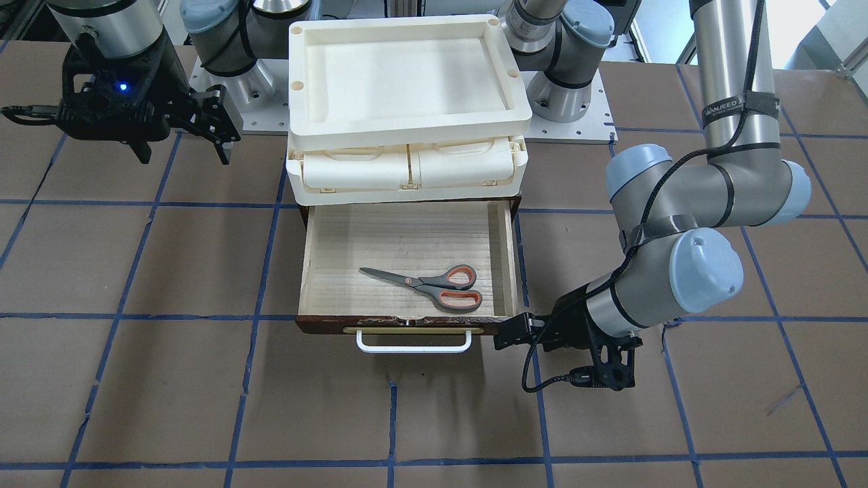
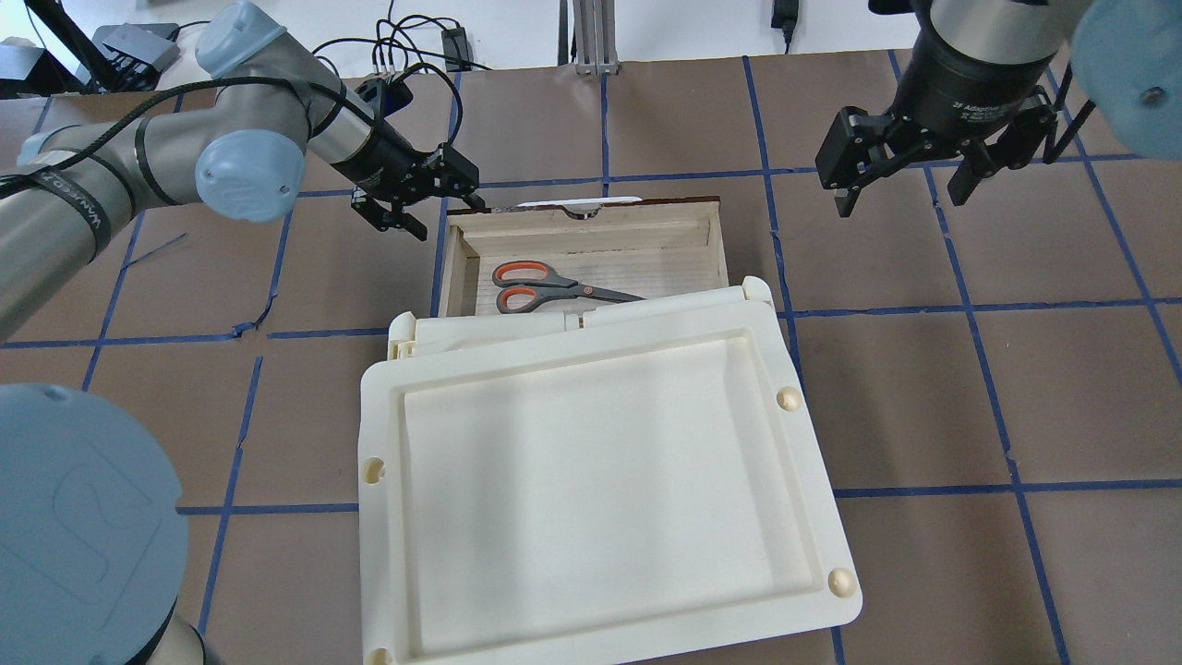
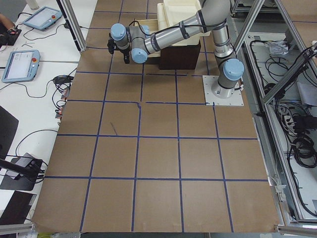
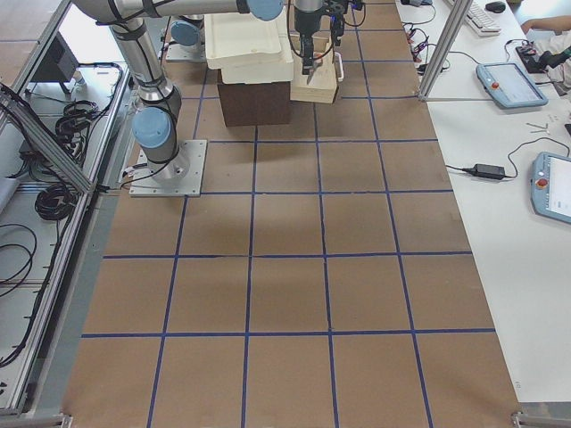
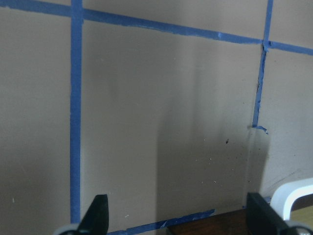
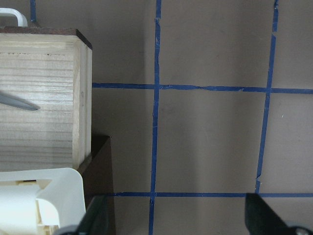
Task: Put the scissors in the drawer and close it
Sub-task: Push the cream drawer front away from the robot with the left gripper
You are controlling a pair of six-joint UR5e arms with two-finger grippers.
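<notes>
Resting flat inside the open drawer point(image 1: 506, 261), toward 5 o'clock in the front-facing view, the scissors point(image 1: 427, 286) look placed; closing is still left. Overhead, the left gripper point(image 2: 429, 205), spread and empty, hangs just beside the drawer's front corner at 10 o'clock. The right gripper point(image 2: 900, 194), also spread, hovers well apart at 2 o'clock. In the left wrist view, the white handle point(image 5: 293, 192) peeks in at 4 o'clock above the counter point(image 5: 161, 98).

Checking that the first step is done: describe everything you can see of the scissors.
The scissors lie flat on the pale wood floor of the open drawer, near its dark front. The blades are together, dark grey metal, pointing toward the robot's right. The grey handles with orange-lined loops point toward its left. Nothing grips them.
</notes>
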